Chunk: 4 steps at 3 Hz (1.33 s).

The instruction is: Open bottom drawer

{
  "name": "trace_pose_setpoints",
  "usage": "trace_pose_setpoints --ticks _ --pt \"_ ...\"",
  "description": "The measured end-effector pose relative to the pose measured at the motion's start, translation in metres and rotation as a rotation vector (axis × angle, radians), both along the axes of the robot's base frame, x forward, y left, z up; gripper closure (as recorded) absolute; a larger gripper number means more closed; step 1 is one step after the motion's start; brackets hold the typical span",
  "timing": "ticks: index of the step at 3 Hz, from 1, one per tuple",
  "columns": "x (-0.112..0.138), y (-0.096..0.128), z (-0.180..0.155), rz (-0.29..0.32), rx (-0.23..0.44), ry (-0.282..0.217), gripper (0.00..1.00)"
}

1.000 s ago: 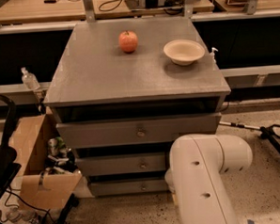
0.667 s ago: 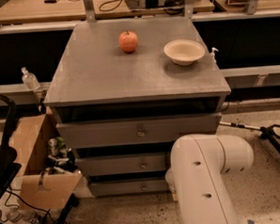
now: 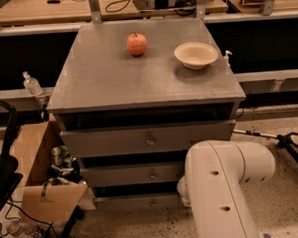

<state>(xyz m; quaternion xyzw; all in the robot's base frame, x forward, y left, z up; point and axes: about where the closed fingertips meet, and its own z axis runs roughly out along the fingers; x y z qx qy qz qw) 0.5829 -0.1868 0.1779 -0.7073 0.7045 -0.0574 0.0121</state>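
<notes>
The bottom drawer (image 3: 136,202) sat lowest in the grey cabinet, just above the speckled floor (image 3: 288,194), its short front running under the two taller drawers. It looked shut, though the dim light there left that only probable, and its right end was covered by the robot's white arm (image 3: 222,187). The arm stood in front of the cabinet's lower right corner and also overlapped the right end of the middle drawer (image 3: 122,175). The gripper was hidden behind that arm, somewhere low by the right side of the drawer fronts, so whether it was open or closed could not be told. The middle drawer carried a small round knob at its centre, as did the top drawer (image 3: 105,142) above it, with dark gaps between the fronts. On the grey worktop (image 3: 112,88), an apple (image 3: 136,43) stood near the back edge at about the middle. A pale bowl (image 3: 196,55) sat upright towards the back right corner, well apart from the apple. Left of the cabinet, an open cardboard box (image 3: 39,167) holding clutter rested on the floor, touching or just beside the cabinet's side. A small clear bottle (image 3: 32,84) stood on a ledge behind it.
</notes>
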Motion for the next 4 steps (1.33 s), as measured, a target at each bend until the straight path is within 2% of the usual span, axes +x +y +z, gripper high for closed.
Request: trace_pose_setpoints --ticks 1,4 --pt "0.0000 0.0000 0.0026 0.000 0.000 0.000 1.00" --pt "-0.0001 0.0000 0.0076 0.000 0.000 0.000 1.00"
